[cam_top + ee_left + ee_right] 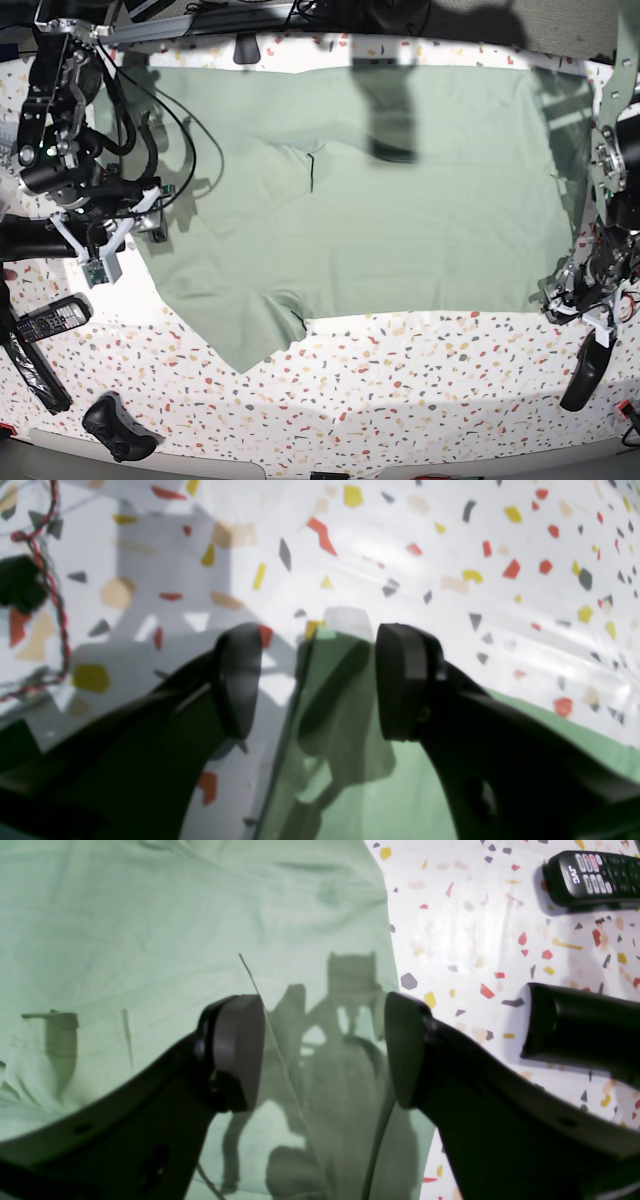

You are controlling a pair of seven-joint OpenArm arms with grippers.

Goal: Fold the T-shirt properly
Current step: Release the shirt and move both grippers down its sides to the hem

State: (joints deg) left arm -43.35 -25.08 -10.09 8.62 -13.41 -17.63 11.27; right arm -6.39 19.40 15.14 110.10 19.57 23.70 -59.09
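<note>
The T-shirt (400, 190) is pale sage green and lies spread flat over the far half of the speckled table. My right gripper (322, 1050) is open above the shirt's edge (150, 930), one jaw over fabric and one over the table; in the base view it is at the shirt's left side (150, 215). My left gripper (317, 680) is open, with a shirt corner (350, 780) lying between and below the jaws; in the base view it is at the shirt's right bottom corner (562, 295). Neither gripper holds fabric.
A black remote (595, 875) and a black cylinder (580, 1030) lie beside my right gripper. The base view shows the remote (50, 320), a game controller (120, 430) and a black handle (585, 375) near the table's front (400, 400). Cables (150, 120) cross the shirt's left side.
</note>
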